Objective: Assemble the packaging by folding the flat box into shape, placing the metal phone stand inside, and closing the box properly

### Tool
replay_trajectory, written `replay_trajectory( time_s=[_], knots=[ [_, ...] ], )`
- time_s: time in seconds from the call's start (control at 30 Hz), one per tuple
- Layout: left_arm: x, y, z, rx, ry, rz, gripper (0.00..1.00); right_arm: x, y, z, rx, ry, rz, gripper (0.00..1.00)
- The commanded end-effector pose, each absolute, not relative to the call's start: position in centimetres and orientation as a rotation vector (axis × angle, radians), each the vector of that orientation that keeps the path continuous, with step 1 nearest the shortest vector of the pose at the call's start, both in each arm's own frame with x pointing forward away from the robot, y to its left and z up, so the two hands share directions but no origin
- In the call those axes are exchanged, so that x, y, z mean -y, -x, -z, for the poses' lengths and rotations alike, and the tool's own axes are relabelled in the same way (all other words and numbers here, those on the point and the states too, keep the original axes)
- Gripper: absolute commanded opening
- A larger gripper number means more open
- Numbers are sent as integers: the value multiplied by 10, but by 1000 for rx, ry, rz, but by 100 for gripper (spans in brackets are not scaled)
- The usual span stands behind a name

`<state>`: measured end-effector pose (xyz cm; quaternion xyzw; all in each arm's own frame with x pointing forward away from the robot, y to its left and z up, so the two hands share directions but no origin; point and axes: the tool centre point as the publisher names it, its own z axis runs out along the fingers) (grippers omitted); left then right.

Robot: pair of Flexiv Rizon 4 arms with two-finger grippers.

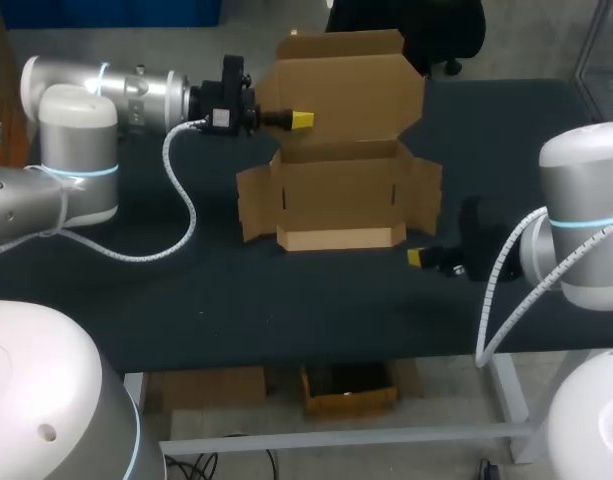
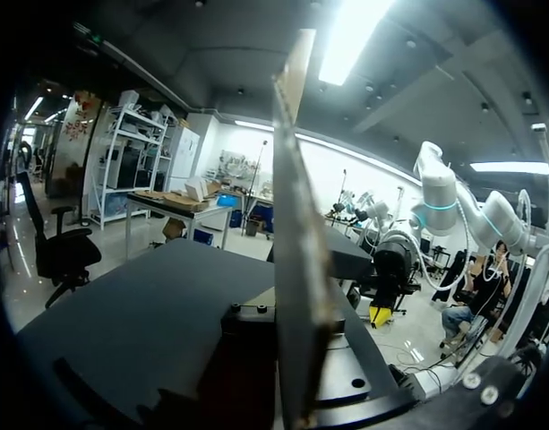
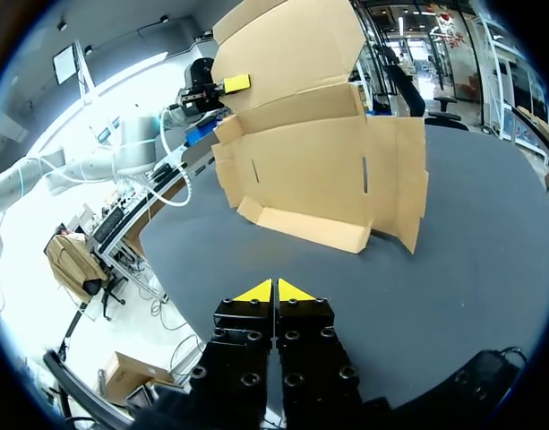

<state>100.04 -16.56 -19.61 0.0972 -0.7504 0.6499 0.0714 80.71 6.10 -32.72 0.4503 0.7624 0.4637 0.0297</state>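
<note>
Jaws of the right gripper (image 3: 275, 291) are pressed together and empty, low over the dark worktop (image 1: 186, 300). Straight ahead of them stands the half-folded cardboard box (image 1: 338, 195), its long front wall facing them. Beyond, the left gripper (image 1: 300, 120) reaches in sideways and pinches the upright lid (image 1: 341, 75).

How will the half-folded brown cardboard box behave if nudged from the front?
Probably light and slides: brown cardboard box stands on thin walls. Likely floppy: side flaps splay loose. Left end effector pinching its lid may pivot it.
</note>
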Motion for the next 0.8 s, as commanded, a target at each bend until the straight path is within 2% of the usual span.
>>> replay_trajectory(
  time_s=[0.03, 0.8],
  knots=[
    [165, -999, 197, 2255, -294, -1959, 0, -70, -808, 334, -2320, -1387, -1422, 0],
    [165, -999, 197, 2255, -294, -1959, 0, -86, -817, 348, -2224, -1408, -1428, 0]
  ],
)
